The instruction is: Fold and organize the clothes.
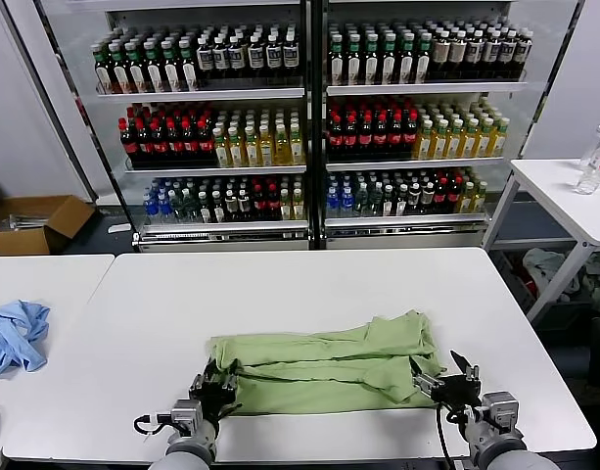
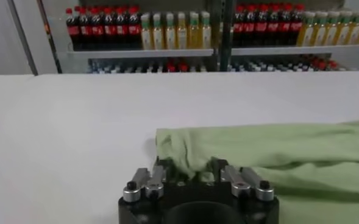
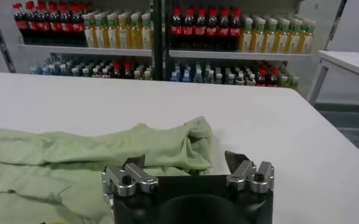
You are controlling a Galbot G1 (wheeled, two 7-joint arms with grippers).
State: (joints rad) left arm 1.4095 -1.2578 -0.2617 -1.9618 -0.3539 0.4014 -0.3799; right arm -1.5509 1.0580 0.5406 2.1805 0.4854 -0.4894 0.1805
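A: Shirt (image 1: 324,367) — light sage-green, lies on the white table (image 1: 300,294) near its front edge, folded lengthwise into a long band running left to right. Several overlapping layers visible; the right end bunches up into a rumpled peak.

B: Left tool (image 1: 213,387)?

A: At the shirt's left end, low on the table. In the left wrist view the left tool (image 2: 189,172) has its two fingers (image 2: 156,175) still apart with a fold of green cloth between them, not yet pinched. Recorded as closing on the shirt, not yet gripping it.

B: Right tool (image 1: 444,377)?

A: At the shirt's right end, just beside the cloth edge. In the right wrist view the right tool (image 3: 187,165) has its fingers (image 3: 234,161) spread wide; one fingertip sits over the cloth, the other over bare table. No cloth is caught between them. Recorded as standing apart, holding nothing.

B: Anything else on the surfaces?

A: A light blue garment (image 1: 14,335) crumpled on the neighbouring table on the left, well apart from the shirt. Behind the table, a glass-fronted cooler (image 1: 309,117) stocked with rows of bottles. A cardboard box (image 1: 30,220) on the floor at far left. Another white table (image 1: 564,196) at right carries a clear bottle (image 1: 595,162).
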